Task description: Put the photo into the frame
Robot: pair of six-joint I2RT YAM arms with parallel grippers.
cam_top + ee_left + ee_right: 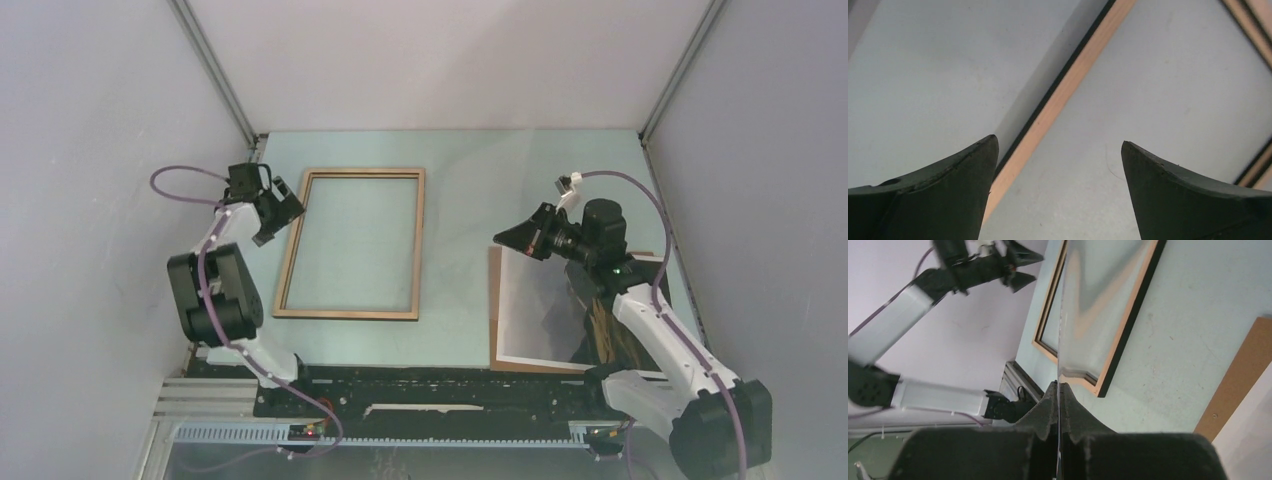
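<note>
While the right pincer (505, 240) is clenched on a clear sheet, the frame (345, 314) lies at its 9 o'clock — long axis 12-to-6; left pincer (288, 212) released beside its rim.

Frame (345, 314) rim light wood, thin black outer edge, clear pane. Table (460, 190) pale mint green. Photo (535, 305) white with dark grey-brown patch. Backing board (1240, 377) plain brown. Arms (650, 325) black and white. No patterns elsewhere.
</note>
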